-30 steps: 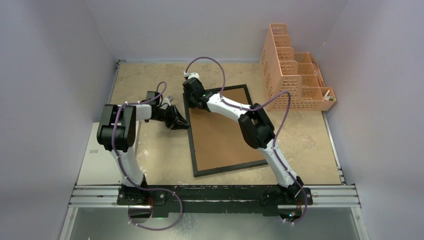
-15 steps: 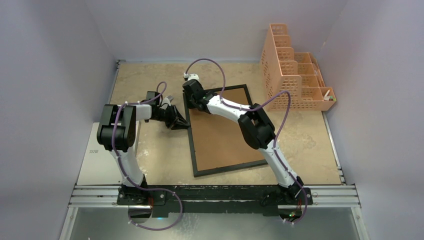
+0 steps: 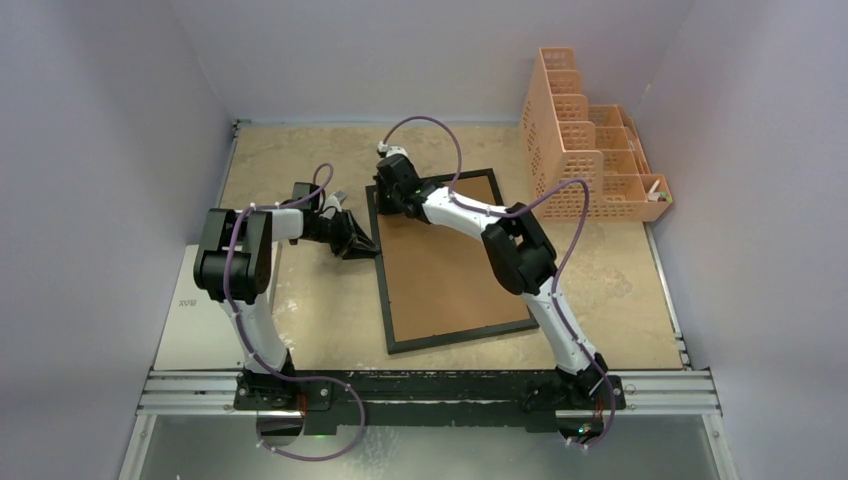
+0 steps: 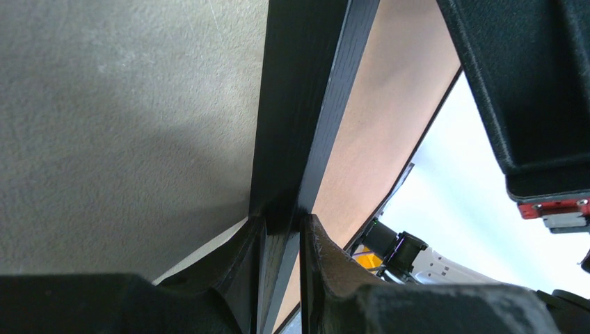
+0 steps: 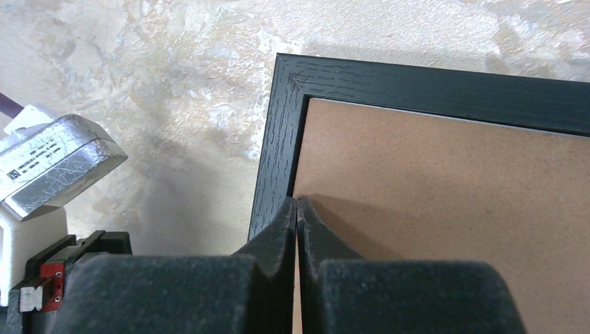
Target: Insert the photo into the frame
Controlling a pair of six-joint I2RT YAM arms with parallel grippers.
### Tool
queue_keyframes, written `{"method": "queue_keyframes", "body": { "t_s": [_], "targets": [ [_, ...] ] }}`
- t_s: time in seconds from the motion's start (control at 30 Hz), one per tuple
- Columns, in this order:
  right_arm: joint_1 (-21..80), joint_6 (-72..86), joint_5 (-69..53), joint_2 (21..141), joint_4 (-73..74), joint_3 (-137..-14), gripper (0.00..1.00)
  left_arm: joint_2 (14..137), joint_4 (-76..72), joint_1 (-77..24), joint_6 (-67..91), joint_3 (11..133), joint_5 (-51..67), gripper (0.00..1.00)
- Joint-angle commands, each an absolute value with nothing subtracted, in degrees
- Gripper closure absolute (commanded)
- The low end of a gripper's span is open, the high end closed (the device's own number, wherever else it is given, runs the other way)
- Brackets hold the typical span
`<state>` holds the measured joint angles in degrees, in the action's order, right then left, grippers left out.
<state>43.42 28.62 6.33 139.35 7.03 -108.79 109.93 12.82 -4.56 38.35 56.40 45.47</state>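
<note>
Stretching sideways — left end effector [image 4: 282, 221] clamps frame [image 4: 309, 83].

A table [image 3: 300, 320] with a mottled beige, stone-look top. A thin black frame [image 3: 445, 280] lies near the middle, brown back facing up. It is turned slightly askew, its long sides running from the near edge toward the far one. A peach mesh organizer [image 3: 585, 160] stands at the far right corner, apart from the frame. A flat white panel [image 3: 195, 330] lies at the near left edge.
</note>
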Motion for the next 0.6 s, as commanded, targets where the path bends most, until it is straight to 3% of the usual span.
{"method": "queue_keyframes", "body": {
  "t_s": [0.0, 0.07, 0.2, 0.3, 0.43, 0.57],
  "targets": [
    [42.5, 30.9, 0.7, 152.5, 32.3, -98.0, 1.00, 114.3, 18.4, -6.3, 35.4, 53.3, 31.8, 0.91],
    [42.1, 32.6, 1.2, 150.3, 31.5, -97.6, 1.00, 114.3, 18.5, -6.3, 35.4, 53.3, 31.7, 0.91],
    [41.6, 34.2, 1.3, 144.0, 29.7, -100.2, 0.71, 114.3, 18.7, -6.3, 35.4, 53.5, 31.5, 0.91],
    [41.6, 34.7, 0.6, 139.9, 28.2, -103.8, 0.64, 114.3, 19.2, -6.3, 35.2, 54.0, 31.3, 0.90],
    [41.6, 34.9, -3.3, 135.5, 20.2, -105.1, 0.67, 114.3, 19.8, -6.3, 34.8, 54.9, 31.1, 0.87],
    [41.6, 34.4, -6.7, 134.2, 15.6, -105.1, 0.89, 114.4, 20.7, -6.3, 34.5, 55.9, 30.6, 0.82]
  ]
}}
